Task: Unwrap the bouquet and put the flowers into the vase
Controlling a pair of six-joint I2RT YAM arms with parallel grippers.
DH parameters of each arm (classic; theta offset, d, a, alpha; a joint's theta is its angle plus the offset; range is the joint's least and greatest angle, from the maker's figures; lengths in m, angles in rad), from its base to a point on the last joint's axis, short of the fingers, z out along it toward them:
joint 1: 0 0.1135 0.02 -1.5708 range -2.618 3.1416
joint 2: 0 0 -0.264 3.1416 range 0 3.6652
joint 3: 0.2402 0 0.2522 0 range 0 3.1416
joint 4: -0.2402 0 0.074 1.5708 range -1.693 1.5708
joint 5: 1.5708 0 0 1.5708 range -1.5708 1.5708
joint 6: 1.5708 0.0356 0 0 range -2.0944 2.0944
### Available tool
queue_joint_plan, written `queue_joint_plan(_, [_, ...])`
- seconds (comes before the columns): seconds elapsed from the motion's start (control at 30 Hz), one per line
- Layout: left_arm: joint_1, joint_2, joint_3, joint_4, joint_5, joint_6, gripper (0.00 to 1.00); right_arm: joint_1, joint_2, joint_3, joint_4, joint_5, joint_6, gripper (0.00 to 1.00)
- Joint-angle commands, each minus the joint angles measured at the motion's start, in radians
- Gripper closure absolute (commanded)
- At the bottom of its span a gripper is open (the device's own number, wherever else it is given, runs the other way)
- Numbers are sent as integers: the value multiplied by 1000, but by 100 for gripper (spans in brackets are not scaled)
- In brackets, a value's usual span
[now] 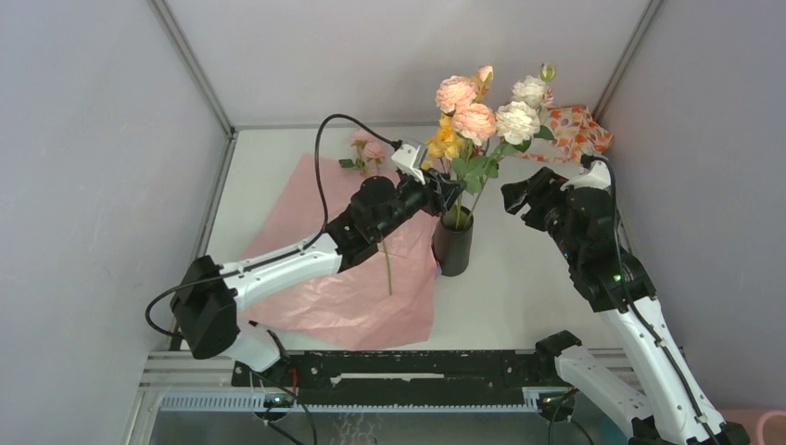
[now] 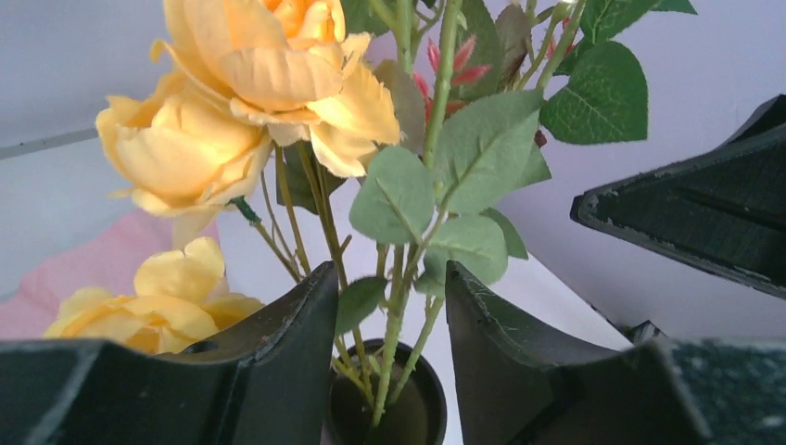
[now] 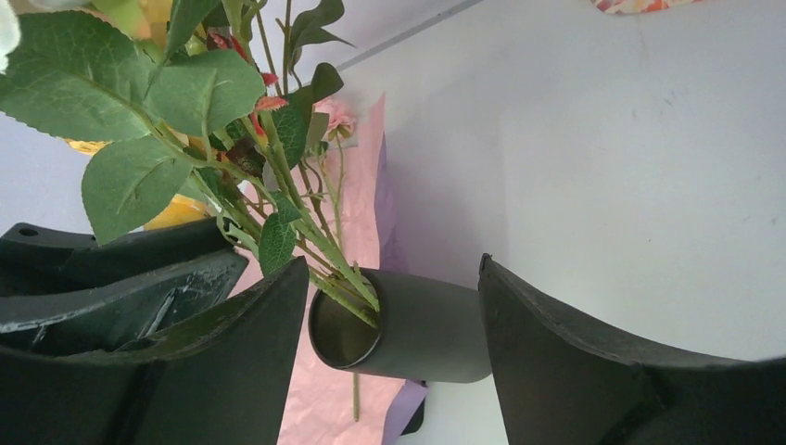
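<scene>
Orange-flowered patterned cloth [image 1: 579, 130] crumpled in far right corner of white table [image 1: 528, 278]; grey walls [image 1: 93, 139] around.

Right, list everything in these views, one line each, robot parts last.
vase: one, matte black, upright mid-table at the paper's right edge.
flowers: one bunch, peach-pink, white and yellow with green leaves, stems standing in the vase.
loose rose: one stem, pink, lying on the paper left of the vase.
wrapping paper: one sheet, pink, spread on the table's left half.
patterned cloth: one, orange-flowered, far right corner.
table: one, white.
left gripper: one, black, open around the stems above the vase.
right gripper: one, black, open, right of the vase, holding nothing.
</scene>
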Motion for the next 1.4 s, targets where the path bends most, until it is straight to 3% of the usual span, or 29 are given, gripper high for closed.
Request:
queue_joint_plan(0.0, [-11, -118, -30, -16, -24, -2, 48, -5, -3, 1, 51, -9, 11, 23])
queue_joint_plan(0.33, [-14, -329, -76, -110, -147, 16, 45, -4, -6, 1, 49, -13, 22, 24])
queue_joint_plan(0.53, [11, -353, 60, -394, -430, -29, 35, -4, -10, 1, 44, -14, 31, 24])
queue_joint_plan(0.6, [71, -324, 119, -518, -437, -100, 34, -4, -10, 1, 44, -15, 34, 24])
queue_joint_plan(0.77, [366, -207, 175, -682, -173, -390, 36, -4, -14, 1, 41, -17, 36, 24])
queue_joint_plan(0.9, [510, -18, 253, -768, -69, -470, 39, -5, -16, -1, 35, -9, 32, 24])
queue_joint_plan(1.07, [550, 262, 516, -973, -68, -421, 41, -5, -11, -6, 48, -13, 31, 23])
queue_joint_plan(1.37, [571, 596, 760, -1085, -41, -424, 42, -6, 12, -7, 49, -8, 20, 24])
